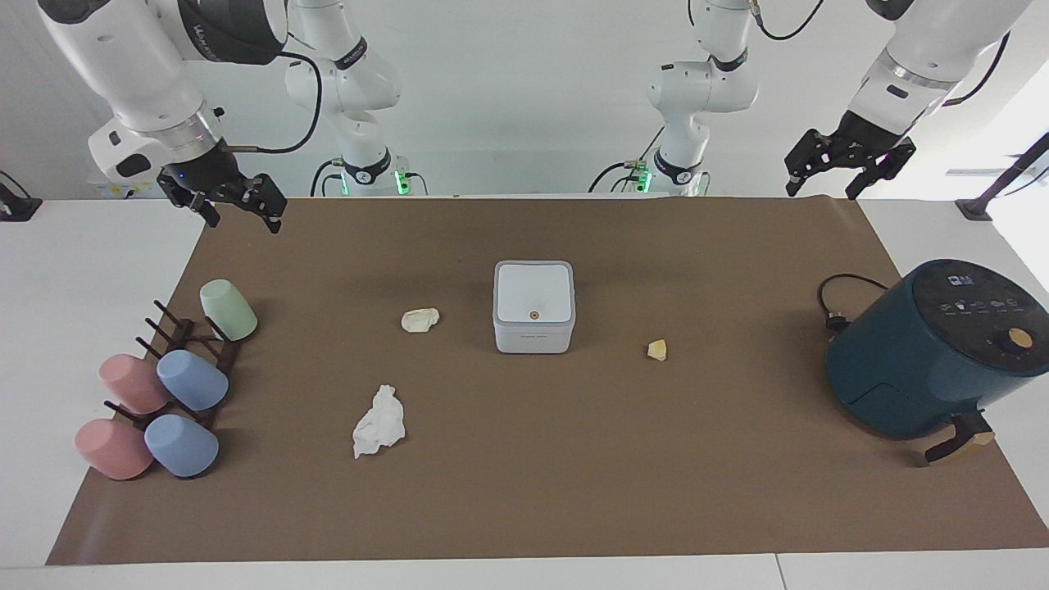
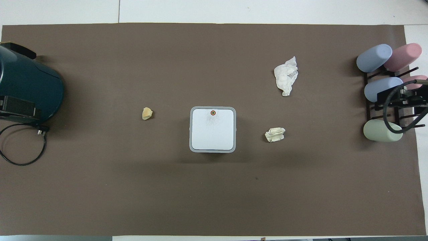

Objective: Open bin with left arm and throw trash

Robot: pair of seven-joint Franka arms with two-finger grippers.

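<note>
Both grippers hang empty with fingers wide, left gripper (image 1: 848,170) over the tabletop (image 1: 574,492) edge at its own end, right gripper (image 1: 233,205) waiting over the other end, so the shut bin (image 1: 533,307) mid-tabletop, dot (image 1: 533,314) on the edge farthest from the robots, lies well apart from the left fingers, three scraps around it.

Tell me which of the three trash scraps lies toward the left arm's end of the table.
The tiny pale yellow lump. It lies alone between the bin and the teal appliance; the tissue wad and cream paper wad lie toward the right arm's end.
</note>
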